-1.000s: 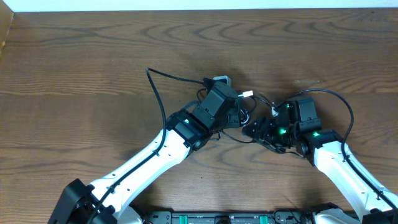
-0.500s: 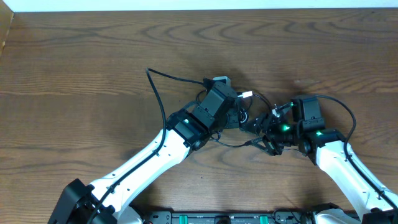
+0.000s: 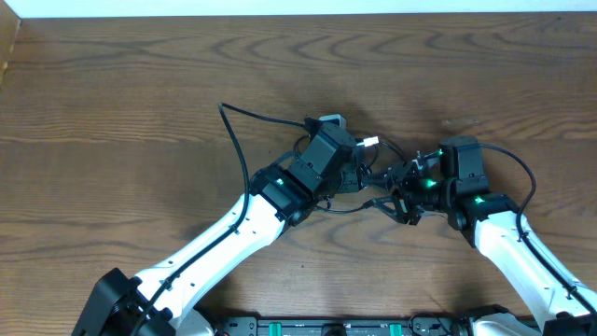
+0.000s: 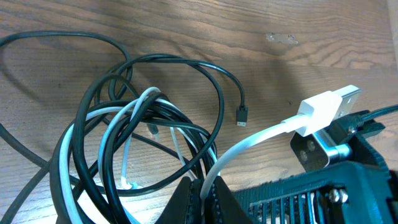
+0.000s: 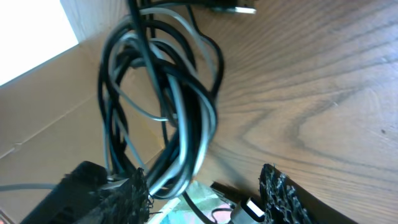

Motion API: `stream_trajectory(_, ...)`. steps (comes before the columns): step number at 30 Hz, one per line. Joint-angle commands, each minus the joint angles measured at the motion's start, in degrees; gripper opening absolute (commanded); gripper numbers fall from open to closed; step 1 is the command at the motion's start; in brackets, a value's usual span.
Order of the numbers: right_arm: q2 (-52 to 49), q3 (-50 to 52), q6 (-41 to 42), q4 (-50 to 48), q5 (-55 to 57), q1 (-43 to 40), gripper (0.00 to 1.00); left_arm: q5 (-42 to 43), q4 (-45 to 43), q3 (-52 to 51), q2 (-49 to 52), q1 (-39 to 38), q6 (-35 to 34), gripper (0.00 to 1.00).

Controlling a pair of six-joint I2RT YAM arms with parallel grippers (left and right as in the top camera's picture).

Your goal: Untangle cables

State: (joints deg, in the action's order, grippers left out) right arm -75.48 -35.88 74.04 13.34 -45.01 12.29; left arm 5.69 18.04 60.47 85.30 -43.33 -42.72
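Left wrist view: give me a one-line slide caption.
Left gripper pinching tangled black and white cables on the wooden table.

Table [image 3: 140, 103]: brown wood grain, fills the view | white strip [image 3: 280, 7]: along table's far edge | tan board [image 3: 6, 56]: at table's left edge

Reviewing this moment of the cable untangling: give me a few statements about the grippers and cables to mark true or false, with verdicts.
1. The left gripper is shut on the cables. True.
2. The right gripper is clamped fully shut. False: its fingers stand apart, with the bundle against one of them.
3. The white cable ends in a white plug that sticks out of the tangle. True.
4. The cables lie separated, each on its own. False: black and white strands are wound together in one bundle.
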Motion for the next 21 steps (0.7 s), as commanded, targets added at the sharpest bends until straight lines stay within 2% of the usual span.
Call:
stream_trajectory(1, -0.09, 0.00, 3.28, -0.28, 1.33, 1.03, 0.54, 0.31, 0.04, 1.01, -0.22, -0.09, -0.96, 0.08)
stream_trajectory(6, -0.22, 0.00, 6.38, -0.17, 5.05, 3.39, 0.53, 0.35, -0.13, 1.01, -0.22, -0.09, -1.14, 0.08)
stream_trajectory(10, -0.52, 0.00, 10.16, -0.13, 9.86, 4.70, 0.48, 0.63, -0.15, 1.01, -0.22, -0.09, -2.75, 0.08)
stream_trajectory(14, -0.61, 0.00, 4.52, 4.59, 16.09, 4.98, 0.43, 0.48, -0.11, 1.01, -0.22, 0.24, -1.92, 0.08)
stream_trajectory(15, -0.61, 0.00, 3.17, 7.45, 17.55, 4.92, 0.46, 0.17, -0.07, 1.01, -0.22, 0.46, -1.90, 0.07)
stream_trajectory(18, -0.61, 0.00, -1.14, 17.51, 20.76, 3.96, 0.63, 0.04, -0.09, 1.01, -0.22, 1.64, -1.92, 0.08)
stream_trajectory(21, -0.59, 0.00, -6.99, 21.24, 21.75, 2.38, 0.77, 0.07, -0.09, 1.01, -0.22, 2.49, -1.92, 0.08)
